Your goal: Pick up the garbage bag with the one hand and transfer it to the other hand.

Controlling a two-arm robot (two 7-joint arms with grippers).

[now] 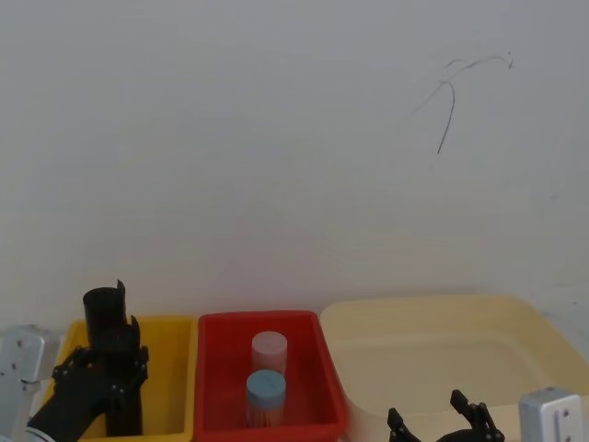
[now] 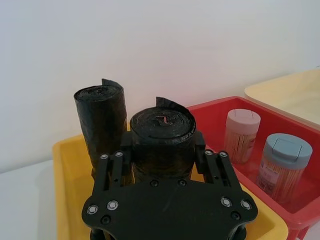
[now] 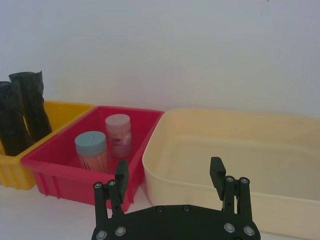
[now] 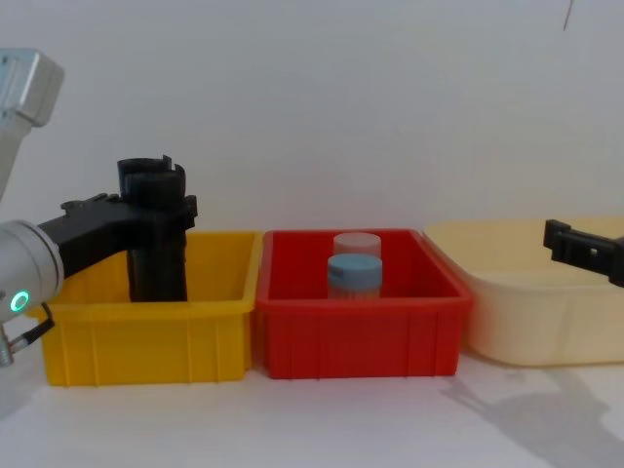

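Left gripper (image 2: 162, 149) clamped on the garbage bag (image 2: 161, 127), one finger each side of the roll near its top. Bag upright in yellow bin (image 2: 67, 172), second roll (image 2: 102, 117) just beside it. Red bin (image 3: 55, 172) adjacent, holds blue-capped jar (image 3: 91, 149) and pink-capped jar (image 3: 118, 134). Right gripper (image 3: 169, 175) spread wide, holding nothing, at the near side of the cream tub (image 3: 200, 194).

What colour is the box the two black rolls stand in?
The box is yellow; the chest view shows it best.

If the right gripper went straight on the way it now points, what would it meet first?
The right gripper would probably meet the cream tub first, at its near wall.
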